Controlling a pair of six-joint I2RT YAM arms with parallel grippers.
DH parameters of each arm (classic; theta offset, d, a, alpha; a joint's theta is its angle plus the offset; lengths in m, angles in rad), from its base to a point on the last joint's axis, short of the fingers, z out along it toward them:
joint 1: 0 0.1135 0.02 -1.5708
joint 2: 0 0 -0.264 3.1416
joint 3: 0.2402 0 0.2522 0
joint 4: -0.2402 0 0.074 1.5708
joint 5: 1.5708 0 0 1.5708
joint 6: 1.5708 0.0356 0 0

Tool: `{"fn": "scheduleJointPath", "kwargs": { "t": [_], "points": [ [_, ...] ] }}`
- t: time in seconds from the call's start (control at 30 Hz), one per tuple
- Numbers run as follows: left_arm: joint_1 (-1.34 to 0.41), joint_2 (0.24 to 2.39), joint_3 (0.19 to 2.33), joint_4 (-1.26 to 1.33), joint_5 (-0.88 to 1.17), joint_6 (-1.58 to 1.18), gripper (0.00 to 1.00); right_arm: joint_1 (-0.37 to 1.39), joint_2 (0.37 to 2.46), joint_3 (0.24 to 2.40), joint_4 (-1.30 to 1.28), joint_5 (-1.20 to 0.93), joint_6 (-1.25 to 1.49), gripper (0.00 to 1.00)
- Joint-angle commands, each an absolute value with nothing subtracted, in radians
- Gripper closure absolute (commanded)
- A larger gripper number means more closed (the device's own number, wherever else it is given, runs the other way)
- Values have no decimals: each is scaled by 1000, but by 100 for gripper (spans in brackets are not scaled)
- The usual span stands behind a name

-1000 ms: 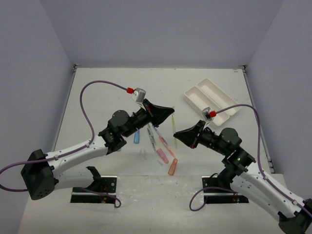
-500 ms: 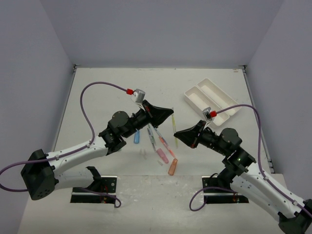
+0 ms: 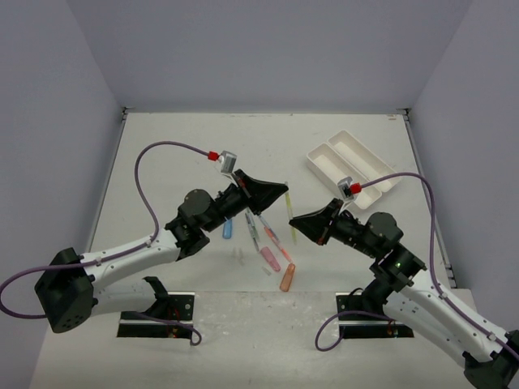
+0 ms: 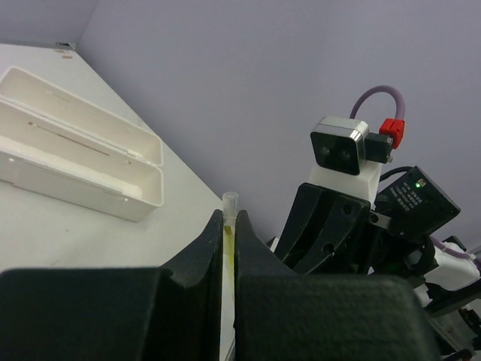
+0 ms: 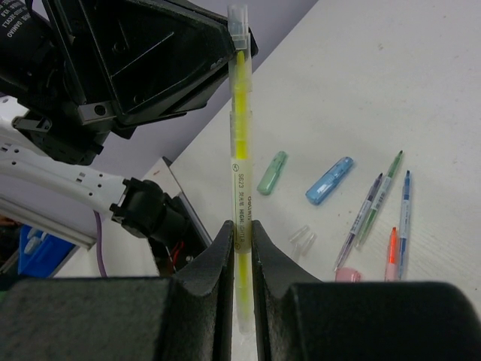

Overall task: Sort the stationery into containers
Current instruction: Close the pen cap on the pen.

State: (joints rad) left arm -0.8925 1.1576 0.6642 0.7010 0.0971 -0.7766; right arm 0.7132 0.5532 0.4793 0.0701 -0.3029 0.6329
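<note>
A yellow highlighter pen [image 3: 289, 215] is held above the table by both grippers. My left gripper [image 3: 285, 189] is shut on its capped far end, which sticks up between the jaws in the left wrist view [image 4: 228, 218]. My right gripper [image 3: 294, 221] is shut on its lower barrel [image 5: 239, 150]. The white two-compartment tray [image 3: 353, 166] sits at the back right and also shows in the left wrist view [image 4: 75, 150]. On the table below lie thin pens [image 3: 255, 231], a blue marker [image 3: 228, 228], a pink marker [image 3: 270, 258], an orange marker [image 3: 287, 277] and clear bits [image 3: 240, 256].
The right wrist view shows a green marker [image 5: 271, 173], a blue marker [image 5: 329, 180], several thin pens [image 5: 376, 203] and clear bits [image 5: 301, 239] on the table under the held pen. Purple walls enclose the table on three sides.
My left wrist has shifted slightly down and to the left. The yellow pen and my right gripper have hardly moved.
</note>
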Motion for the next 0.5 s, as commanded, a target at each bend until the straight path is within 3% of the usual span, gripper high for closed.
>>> {"fn": "scheduleJointPath", "kwargs": {
  "t": [0.0,0.33,0.47],
  "points": [
    [-890,1152,635,778,117,-851,100,716,573,539,176,-238,633,100],
    [-891,1150,557,877,43,-921,100,715,642,570,326,-234,681,100],
    [-891,1188,588,892,106,-900,100,715,670,611,320,-209,654,100]
  ]
}}
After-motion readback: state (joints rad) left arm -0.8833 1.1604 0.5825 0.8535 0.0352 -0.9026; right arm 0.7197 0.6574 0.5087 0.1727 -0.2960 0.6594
